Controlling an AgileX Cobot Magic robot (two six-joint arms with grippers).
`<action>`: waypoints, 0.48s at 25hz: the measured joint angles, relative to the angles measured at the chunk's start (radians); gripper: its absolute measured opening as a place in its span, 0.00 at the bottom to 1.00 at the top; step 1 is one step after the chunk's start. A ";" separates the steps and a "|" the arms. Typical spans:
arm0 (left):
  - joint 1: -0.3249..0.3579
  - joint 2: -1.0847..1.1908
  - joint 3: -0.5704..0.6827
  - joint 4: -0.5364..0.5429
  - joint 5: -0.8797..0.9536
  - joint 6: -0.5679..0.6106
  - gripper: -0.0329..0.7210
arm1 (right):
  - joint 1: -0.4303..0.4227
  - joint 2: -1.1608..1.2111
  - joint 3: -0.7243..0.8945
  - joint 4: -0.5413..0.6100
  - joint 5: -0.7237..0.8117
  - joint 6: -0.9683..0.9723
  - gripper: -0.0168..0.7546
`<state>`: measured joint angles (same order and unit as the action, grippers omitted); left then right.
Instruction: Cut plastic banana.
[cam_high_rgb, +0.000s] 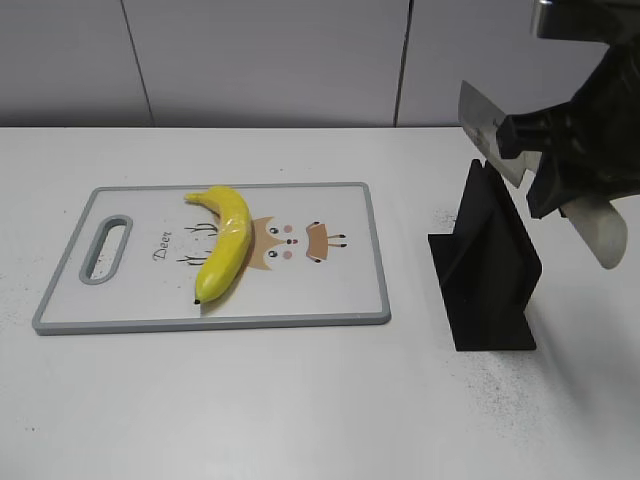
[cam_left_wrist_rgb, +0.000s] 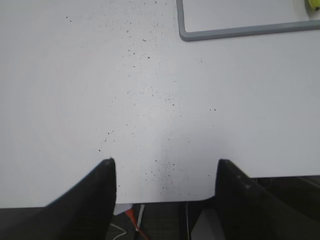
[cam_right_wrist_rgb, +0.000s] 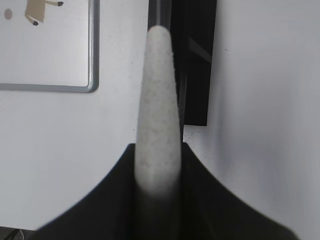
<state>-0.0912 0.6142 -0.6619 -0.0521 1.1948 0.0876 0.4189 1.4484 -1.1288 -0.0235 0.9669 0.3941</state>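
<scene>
The plastic banana, glossy yellow with a dark tip, lies on the white cutting board at centre left; a sliver of it shows at the top right corner of the left wrist view. My right gripper is shut on the knife's white handle and holds the knife in the air above the black knife stand, blade pointing left. My left gripper is open and empty over the table's front edge, not seen in the exterior view.
The cutting board has a grey rim and a deer drawing. The black stand also shows in the right wrist view, just right of the board's corner. The white table carries dark specks.
</scene>
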 joint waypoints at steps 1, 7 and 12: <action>0.000 -0.038 0.021 0.000 -0.009 -0.003 0.82 | 0.000 0.000 0.014 -0.005 -0.014 0.005 0.23; 0.000 -0.301 0.115 0.000 -0.032 -0.008 0.82 | 0.000 0.000 0.053 -0.056 -0.041 0.047 0.23; 0.000 -0.480 0.163 0.001 -0.036 -0.008 0.82 | 0.000 -0.002 0.057 -0.058 -0.052 0.051 0.23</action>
<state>-0.0912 0.1342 -0.4994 -0.0511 1.1590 0.0798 0.4189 1.4466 -1.0723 -0.0816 0.9152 0.4454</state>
